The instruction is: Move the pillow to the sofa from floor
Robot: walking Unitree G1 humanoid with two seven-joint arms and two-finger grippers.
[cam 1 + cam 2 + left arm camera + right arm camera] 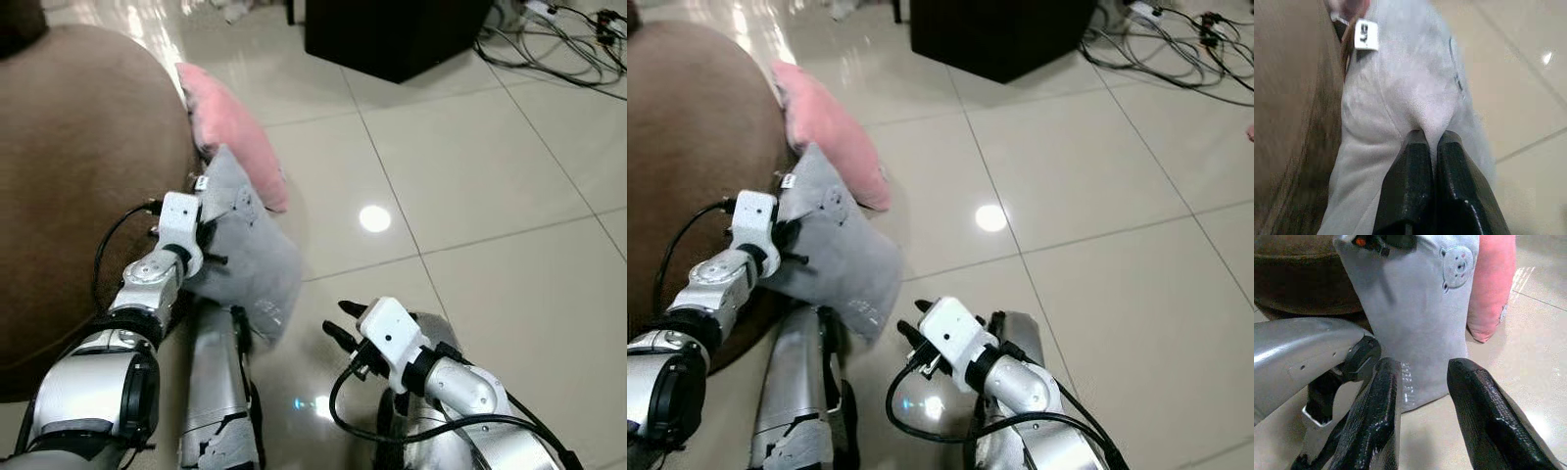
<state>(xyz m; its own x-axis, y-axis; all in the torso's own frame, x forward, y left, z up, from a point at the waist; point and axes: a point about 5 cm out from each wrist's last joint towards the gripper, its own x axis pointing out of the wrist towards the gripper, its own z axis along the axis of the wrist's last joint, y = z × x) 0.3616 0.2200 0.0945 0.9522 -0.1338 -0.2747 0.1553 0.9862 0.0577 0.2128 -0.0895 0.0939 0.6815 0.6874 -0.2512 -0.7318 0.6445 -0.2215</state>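
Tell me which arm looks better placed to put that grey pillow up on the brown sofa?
The left. Its gripper is already shut on the grey pillow, right beside the brown sofa. The right gripper hangs open and low, off the pillow, farther from the sofa.

2 head views down over both arms; 2 wrist views close along fingers [1376, 421], all sharing the grey pillow [245, 245].

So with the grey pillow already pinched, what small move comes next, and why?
Probably swing the left gripper up and over the brown sofa: its fingers are shut on the grey pillow, which hangs beside the sofa's edge, not on it. The right gripper is open.
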